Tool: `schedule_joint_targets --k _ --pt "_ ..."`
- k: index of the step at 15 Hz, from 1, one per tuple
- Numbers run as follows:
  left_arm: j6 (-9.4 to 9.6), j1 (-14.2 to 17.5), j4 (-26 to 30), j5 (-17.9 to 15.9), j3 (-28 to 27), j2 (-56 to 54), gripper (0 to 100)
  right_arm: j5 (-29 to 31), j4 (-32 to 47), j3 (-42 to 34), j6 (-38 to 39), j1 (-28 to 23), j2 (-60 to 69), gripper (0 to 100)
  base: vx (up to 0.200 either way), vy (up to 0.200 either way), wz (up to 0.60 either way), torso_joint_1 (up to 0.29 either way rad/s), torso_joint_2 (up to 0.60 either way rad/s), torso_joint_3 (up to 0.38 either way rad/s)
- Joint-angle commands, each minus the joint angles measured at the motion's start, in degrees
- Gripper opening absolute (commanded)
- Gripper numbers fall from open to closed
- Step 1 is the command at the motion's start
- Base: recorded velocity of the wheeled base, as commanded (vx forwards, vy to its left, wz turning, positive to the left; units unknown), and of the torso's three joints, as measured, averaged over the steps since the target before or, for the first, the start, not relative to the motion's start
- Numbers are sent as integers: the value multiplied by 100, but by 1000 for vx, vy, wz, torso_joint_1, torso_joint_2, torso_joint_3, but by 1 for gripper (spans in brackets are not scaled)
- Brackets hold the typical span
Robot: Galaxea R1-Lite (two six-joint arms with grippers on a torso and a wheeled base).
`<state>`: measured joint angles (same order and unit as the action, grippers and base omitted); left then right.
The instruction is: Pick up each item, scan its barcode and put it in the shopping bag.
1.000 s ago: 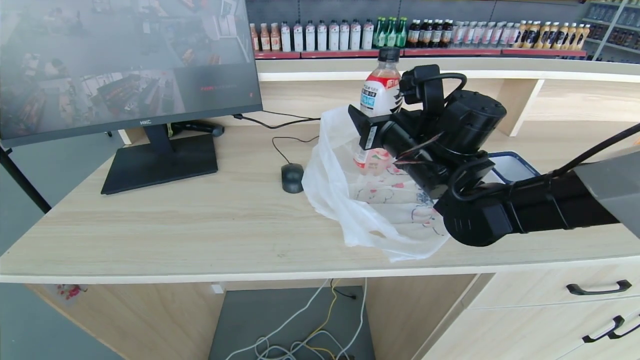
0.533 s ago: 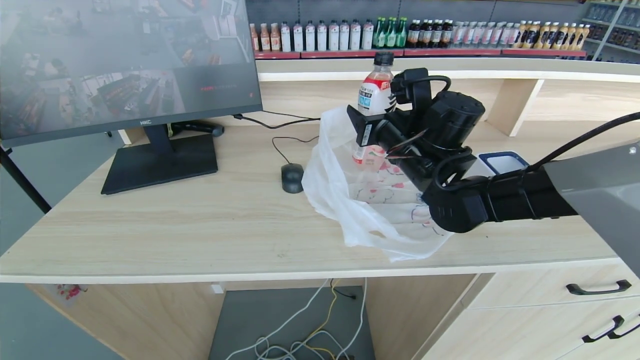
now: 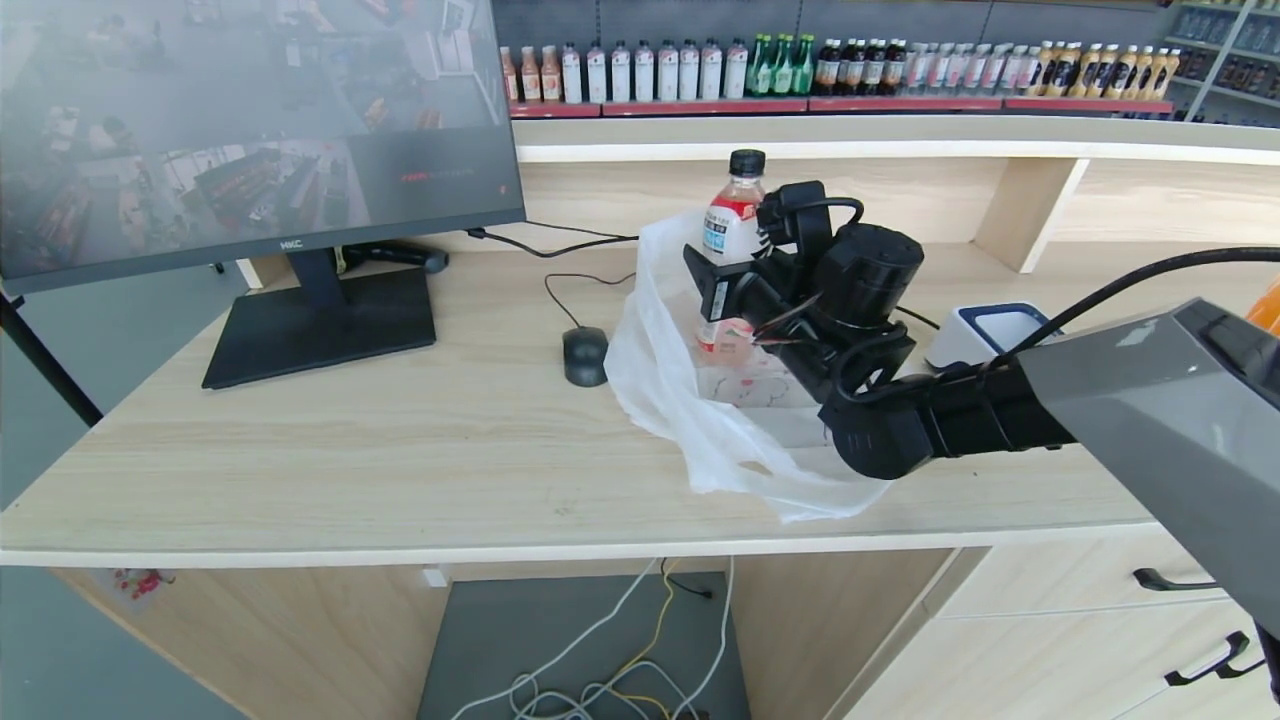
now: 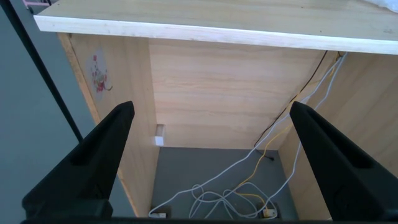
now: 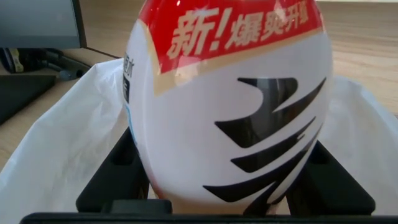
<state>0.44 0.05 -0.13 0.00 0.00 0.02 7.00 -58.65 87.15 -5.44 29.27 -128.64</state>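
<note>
Right gripper (image 3: 735,275) clamps the bottle (image 3: 733,215) upright at the mouth of the bag (image 3: 680,400) on the counter (image 3: 400,440). Left gripper (image 4: 211,109) is spread wide, below the counter edge.

black right gripper (image 3: 738,282), arm (image 3: 1130,395) seemingly grey-shelled

There is one drink bottle (image 3: 728,225) with a black cap. There is one white shopping bag (image 3: 680,400). One monitor (image 3: 250,130), one black mouse (image 3: 584,355) and one barcode scanner (image 3: 985,335) sit on one wooden counter (image 3: 400,450). One long row of small bottles (image 3: 830,68) stands on the back shelf (image 3: 900,103), too many to count well.
</note>
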Motion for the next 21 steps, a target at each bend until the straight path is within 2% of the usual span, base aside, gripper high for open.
schedule_joint_targets --k 1,21 --pt "0 4 -4 0 0 -2 100 3 11 -5 -1 0 -109 0 0 0 0 0 0 0" --pt "0 4 -4 0 0 -2 100 3 -164 -357 -10 96 -118 0 0 0 0 0 0 0"
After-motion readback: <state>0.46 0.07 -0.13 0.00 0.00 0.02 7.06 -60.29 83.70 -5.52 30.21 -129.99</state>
